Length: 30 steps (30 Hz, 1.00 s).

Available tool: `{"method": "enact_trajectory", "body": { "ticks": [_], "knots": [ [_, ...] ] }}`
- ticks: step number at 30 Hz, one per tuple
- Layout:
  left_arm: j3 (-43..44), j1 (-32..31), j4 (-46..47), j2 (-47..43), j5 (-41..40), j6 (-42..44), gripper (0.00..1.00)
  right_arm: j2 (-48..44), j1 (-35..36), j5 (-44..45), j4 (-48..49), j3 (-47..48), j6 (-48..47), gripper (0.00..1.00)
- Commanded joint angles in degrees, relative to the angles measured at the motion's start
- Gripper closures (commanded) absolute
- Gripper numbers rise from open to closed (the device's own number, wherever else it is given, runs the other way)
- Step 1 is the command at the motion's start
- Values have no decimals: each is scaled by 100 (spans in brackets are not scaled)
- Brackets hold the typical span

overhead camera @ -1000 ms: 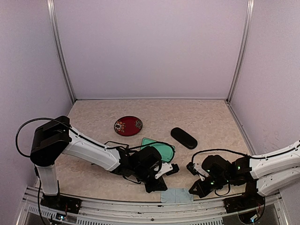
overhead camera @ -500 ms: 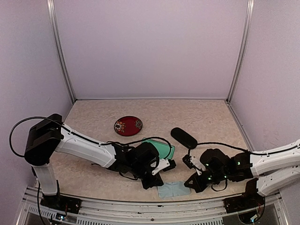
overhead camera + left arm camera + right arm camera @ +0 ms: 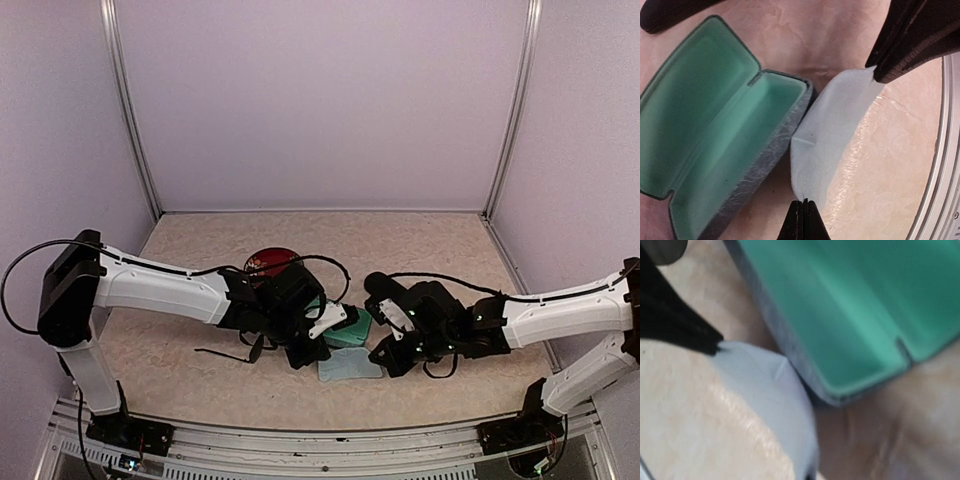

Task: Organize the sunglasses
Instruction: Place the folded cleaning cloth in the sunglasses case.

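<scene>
— Tools, state?
— Both closed: the left tool (image 3: pixel 802 207) and the right tool (image 3: pixel 879 72) are each pinched on a corner of the light blue cloth (image 3: pixel 832 140), just beside the open green-lined case (image 3: pixel 715 115).
— Sunglasses (image 3: pixel 240 348), location?
— A thin black pair, seemingly, is laid on the bench (image 3: pixel 180 370) beneath the left arm.

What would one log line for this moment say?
left gripper: shut on cloth corner | right gripper: shut on opposite corner | cloth: beside open case

No text, labels, brands or nos. legible in any view, incl. on open case (image 3: pixel 715 125) & cloth (image 3: pixel 835 130) just ahead of left gripper (image 3: pixel 802 215).
</scene>
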Motion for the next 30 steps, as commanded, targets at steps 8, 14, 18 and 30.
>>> {"method": "enact_trajectory", "body": {
  "ticks": [8,14,18,30],
  "knots": [
    [917,490,-1414,-40,-551,651,100,706,-303,-103,601,614,-507,100],
    [1535,663,-2013,117,-576,864,100,845,-460,-278,779,737,-513,100],
    [1874,848,-2208,328,-521,1000,100,986,-624,-395,810,832,-483,100],
    [2177,1151,-2345,806,-409,1052,100,1495,-920,-724,938,953,-496,100]
  ]
}}
